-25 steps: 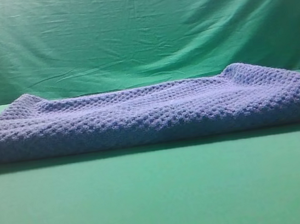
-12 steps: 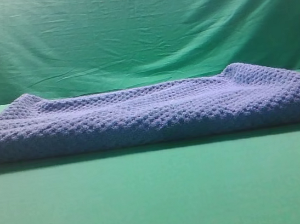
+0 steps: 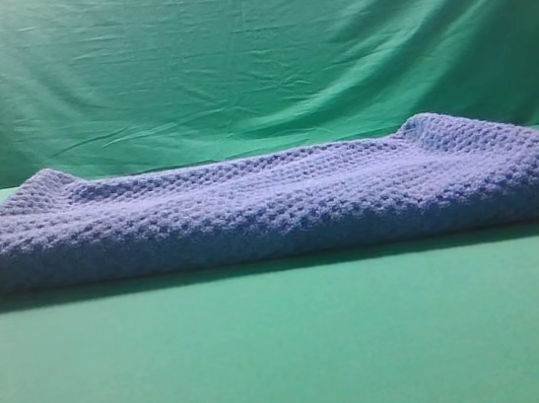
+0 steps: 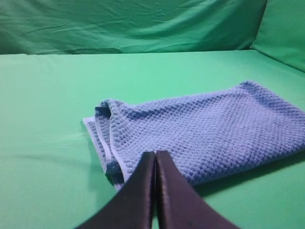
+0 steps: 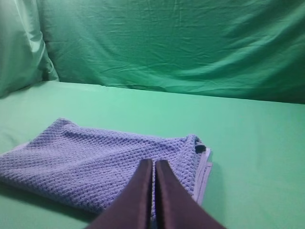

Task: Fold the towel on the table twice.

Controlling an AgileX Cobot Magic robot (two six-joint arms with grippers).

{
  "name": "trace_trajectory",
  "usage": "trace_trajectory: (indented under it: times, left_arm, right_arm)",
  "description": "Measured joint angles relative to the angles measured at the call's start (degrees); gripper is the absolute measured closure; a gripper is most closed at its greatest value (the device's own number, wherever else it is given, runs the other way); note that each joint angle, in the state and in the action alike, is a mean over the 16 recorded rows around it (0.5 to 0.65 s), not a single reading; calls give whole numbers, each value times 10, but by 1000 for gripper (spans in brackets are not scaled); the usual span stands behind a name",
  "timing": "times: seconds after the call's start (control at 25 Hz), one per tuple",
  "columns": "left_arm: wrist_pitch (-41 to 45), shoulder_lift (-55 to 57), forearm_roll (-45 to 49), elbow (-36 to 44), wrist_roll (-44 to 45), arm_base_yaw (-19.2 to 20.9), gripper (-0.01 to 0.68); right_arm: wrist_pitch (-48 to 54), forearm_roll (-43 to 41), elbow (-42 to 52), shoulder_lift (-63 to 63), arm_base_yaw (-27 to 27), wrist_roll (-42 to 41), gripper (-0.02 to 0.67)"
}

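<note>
1. the table (image 3: 290, 358) is presenting a bare green surface along its near edge; nothing on it is shifting between the earlier exterior pictures and this one.
2. the towel (image 3: 270, 201) is lying across the middle of the table, spanning almost from the left edge to the right edge, with its two far corners bunched slightly upward. its outline is matching the earlier pictures exactly, so no fold is being worked at this instant.
3. in the wrist views the towel is showing stacked layers and a hemmed border at each short end (image 4: 107, 143), which suggests one fold is already in place; this is a judgement.
4. the left gripper (image 4: 155, 157) is hovering just short of the towel's left end, fingers pressed together and holding nothing.
5. the right gripper (image 5: 153, 164) is hovering just short of the towel's right end, fingers likewise pressed together and empty.
6. the stillness is suggesting a pause between folds; the second fold is probably remaining to be done.
</note>
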Motion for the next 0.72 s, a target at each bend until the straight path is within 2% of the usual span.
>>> trace_trajectory:
  times: [0.72]
  left_arm:
    - [-6,0,43,73,4,0,673]
  right_arm:
    - [-6,1,74,0,0,-6,649]
